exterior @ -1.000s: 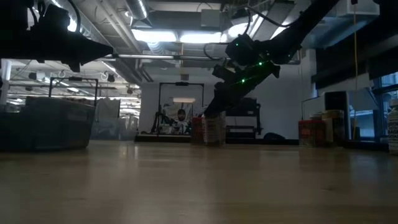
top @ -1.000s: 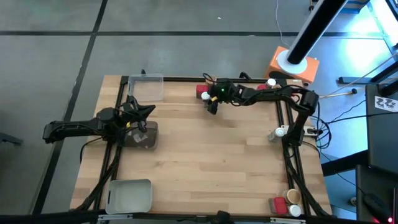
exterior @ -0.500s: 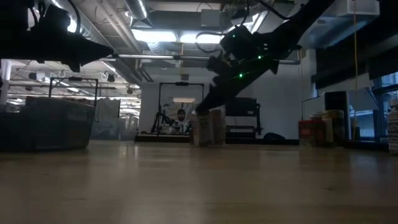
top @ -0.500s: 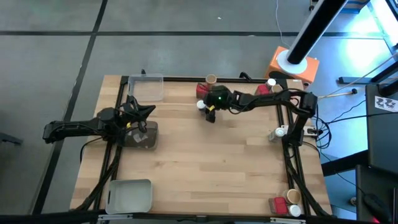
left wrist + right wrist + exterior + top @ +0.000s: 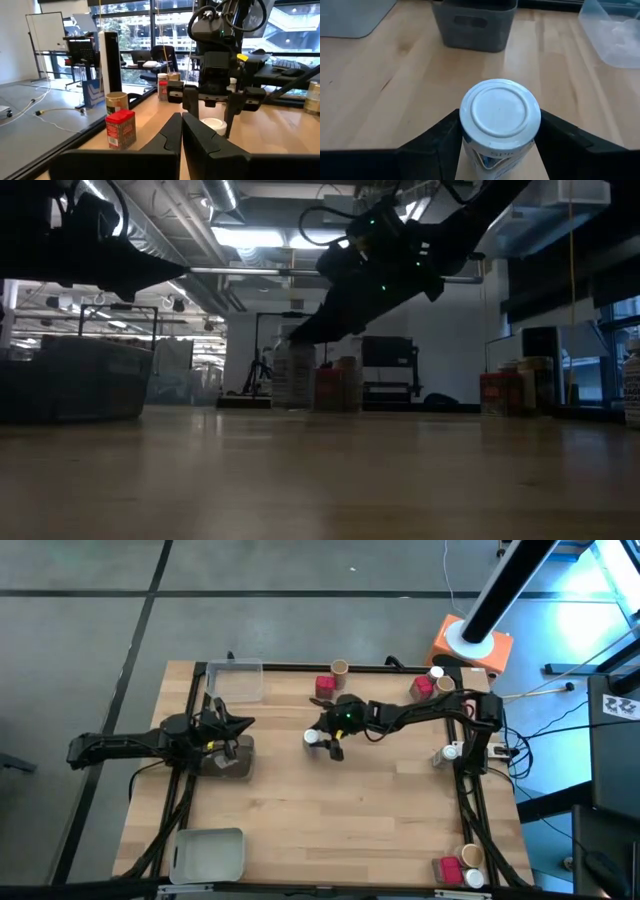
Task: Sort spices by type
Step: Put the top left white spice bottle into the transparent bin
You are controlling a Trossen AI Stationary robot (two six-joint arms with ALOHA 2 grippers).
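- High view: my right gripper (image 5: 322,740) sits out over the middle of the table (image 5: 330,820), jaws closed around a white-lidded spice jar (image 5: 312,738). The right arm stretches in a long, nearly flat reach from its base at the right edge. I judge I am carrying this jar toward a sorting spot, so I should keep it upright and travel level. The other spices sit apart: a red box (image 5: 324,686) and a tan-lidded jar (image 5: 340,668) at the far edge, more near the right arm's base, and three at the near right corner
- High view, left side: my left gripper (image 5: 232,730) waits over a grey tray (image 5: 228,760), jaws shut on nothing, the arm reaching in over the left edge
- Low view: the right arm slopes down from above, wrist pitched toward the jar (image 5: 292,370). I cannot tell whether the jar's base touches the table, so I would lift slightly before sliding sideways
- Left wrist view: my closed left fingers (image 5: 172,137) point at the right gripper (image 5: 216,111), which straddles the white lid (image 5: 215,124); the red box (image 5: 120,129) stands near the edge
- Right wrist view: both dark fingers (image 5: 440,137) press the jar's (image 5: 499,112) sides, lid centred between them. The grip looks even; I should not squeeze harder
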